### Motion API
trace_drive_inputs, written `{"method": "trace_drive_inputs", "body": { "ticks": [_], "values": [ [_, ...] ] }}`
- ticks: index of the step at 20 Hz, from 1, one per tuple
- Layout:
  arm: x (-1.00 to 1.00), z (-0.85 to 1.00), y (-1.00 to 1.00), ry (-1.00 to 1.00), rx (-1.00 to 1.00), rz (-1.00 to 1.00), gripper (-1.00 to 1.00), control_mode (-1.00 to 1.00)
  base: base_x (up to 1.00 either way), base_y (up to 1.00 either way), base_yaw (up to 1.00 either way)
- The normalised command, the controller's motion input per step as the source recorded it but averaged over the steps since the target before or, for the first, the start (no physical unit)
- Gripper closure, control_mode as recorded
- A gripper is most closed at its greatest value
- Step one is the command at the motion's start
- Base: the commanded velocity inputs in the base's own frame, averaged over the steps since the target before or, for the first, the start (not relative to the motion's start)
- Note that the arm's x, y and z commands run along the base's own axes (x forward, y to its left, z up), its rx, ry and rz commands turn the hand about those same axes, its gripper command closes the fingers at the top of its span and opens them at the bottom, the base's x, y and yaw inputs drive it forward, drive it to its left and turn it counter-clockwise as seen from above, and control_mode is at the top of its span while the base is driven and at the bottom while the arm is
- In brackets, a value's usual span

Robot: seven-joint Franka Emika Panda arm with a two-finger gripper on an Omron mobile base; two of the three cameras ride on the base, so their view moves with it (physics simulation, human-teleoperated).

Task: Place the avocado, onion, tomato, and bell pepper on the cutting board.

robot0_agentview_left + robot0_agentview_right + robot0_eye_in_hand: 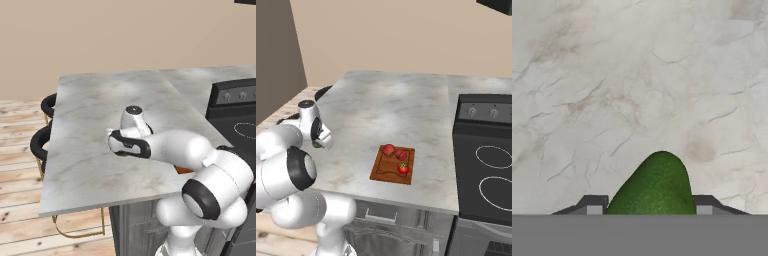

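Clamping the small dark green avocado [656, 185] over the marble table [386, 107], the gripper [649, 205] holds the last item; three red produce pieces already sit on the reddish-brown wooden cutting board [380, 170], close together.

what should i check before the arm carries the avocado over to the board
1. Avocado sits between the tool's two fingertips in the hand view: ok.
2. Tool shut on the avocado: ok.
3. Avocado lifted clear of the marble counter: cannot tell.
4. Cutting board lies flat on the counter, near the stove: ok.
5. Free spot on the board: ok, its near left part is bare; three red items sit toward its far and right parts.
6. Counter between the tool and the board free of obstacles in the right base view: ok.
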Motion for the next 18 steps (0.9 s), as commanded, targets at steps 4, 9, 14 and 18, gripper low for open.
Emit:
{"method": "trace_drive_inputs", "body": {
  "ticks": [4,9,14,18],
  "values": [
    [-0.05,0.4,-0.37,0.12,0.03,0.0,1.0,-1.0,0.0,0.0,0.0],
    [-0.22,0.18,-0.47,0.12,0.0,0.0,1.0,-1.0,0.0,0.0,0.0],
    [-0.24,0.04,-0.51,0.12,0.0,-0.01,1.0,-1.0,0.0,0.0,0.0],
    [-0.22,0.02,-0.49,0.1,0.0,-0.01,1.0,-1.0,0.0,0.0,0.0]
  ]
}}
